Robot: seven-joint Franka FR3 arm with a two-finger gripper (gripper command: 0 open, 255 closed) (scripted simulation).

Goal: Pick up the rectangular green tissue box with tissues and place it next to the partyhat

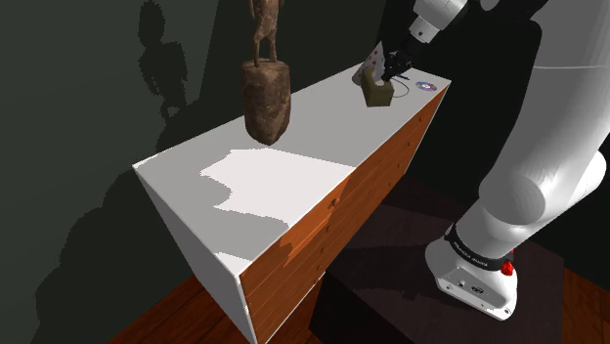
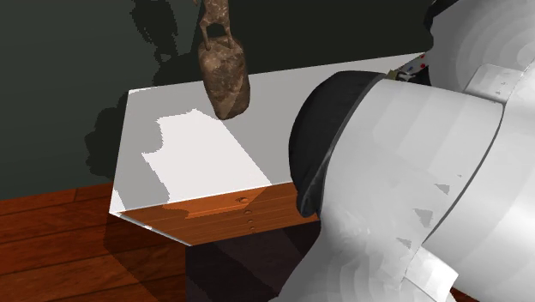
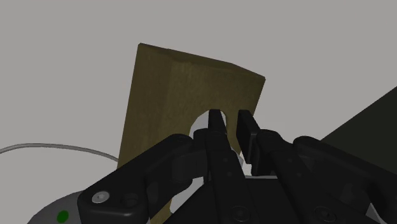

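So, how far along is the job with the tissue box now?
Done: the gripper is at the olive tissue box, at the far end of the white-topped cabinet. In hand: it is right at the box's oval opening; whether it grips, I cannot tell. Left: the box is already close beside the party hat, so perhaps only the final setting down remains.

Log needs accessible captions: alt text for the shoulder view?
The black tool is at an olive tissue box at the far end of a white-topped, wood-sided counter, a pale cone right by the box and a small disc beside it. A brown carved figure stands mid-counter; the white arm rises at the right.
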